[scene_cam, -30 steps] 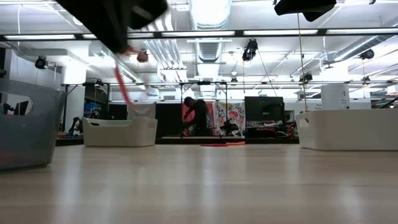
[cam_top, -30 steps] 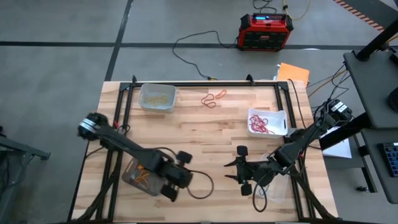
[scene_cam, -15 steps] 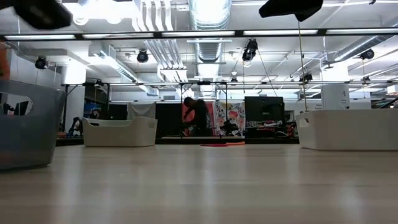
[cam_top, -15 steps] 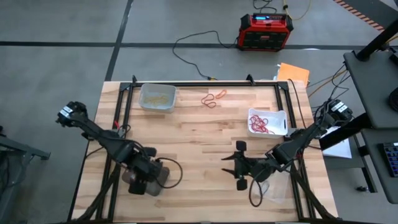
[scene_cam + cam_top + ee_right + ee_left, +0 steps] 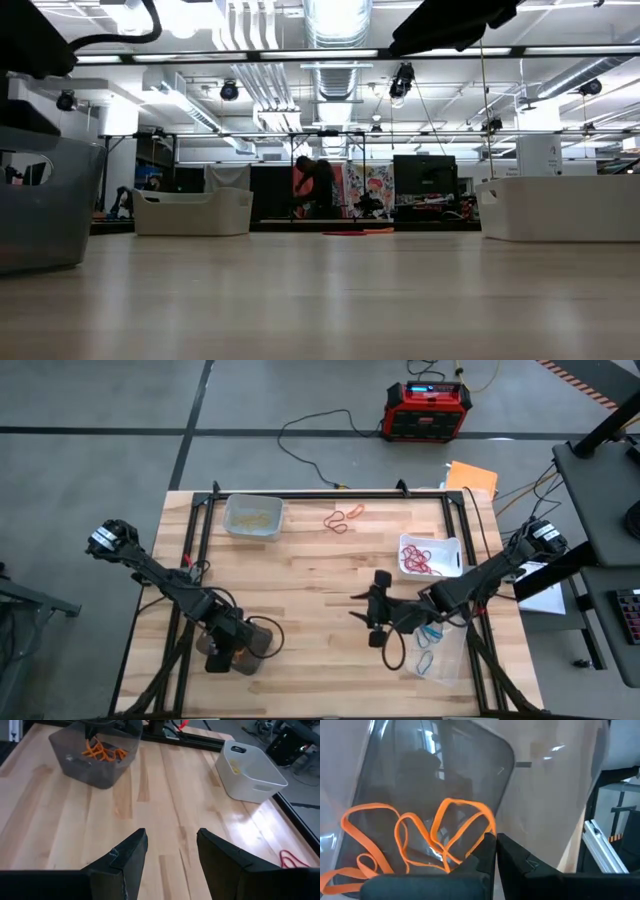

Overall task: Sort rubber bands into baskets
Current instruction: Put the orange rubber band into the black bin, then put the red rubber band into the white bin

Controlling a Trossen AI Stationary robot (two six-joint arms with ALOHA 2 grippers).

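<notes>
My left gripper (image 5: pixel 232 647) is down inside the smoky grey tub (image 5: pixel 258 645) at the near left, shut, with orange rubber bands (image 5: pixel 415 835) on the tub floor. My right gripper (image 5: pixel 372 618) is open and empty above the bare middle of the table, pointing left (image 5: pixel 170 845). Loose red and orange bands (image 5: pixel 344 518) lie at the far middle. A pale tub with yellow bands (image 5: pixel 252 516) stands far left, a white tub with red bands (image 5: pixel 430 555) at the right, and a clear tub with blue bands (image 5: pixel 437 645) near right. My left gripper has its shut fingertips (image 5: pixel 489 842) at one end of an orange band loop (image 5: pixel 491 822), coming from above into the grey tub. The rest of the loop lies slack on the tub floor among the other orange bands. The fingers hide the place of contact.
A red-and-black box (image 5: pixel 426 410) and black cables lie on the floor beyond the far edge. Black frame rails run along the table's edges (image 5: pixel 330 495). In the low view the grey tub (image 5: pixel 45 200) is near left and pale tubs (image 5: pixel 190 212) (image 5: pixel 560 208) stand farther back.
My left gripper has swung from the near middle toward the table's left edge with an orange band and gone down into the grey tub. My right gripper has moved toward the left and far edges, uncovering the clear tub with blue bands.
</notes>
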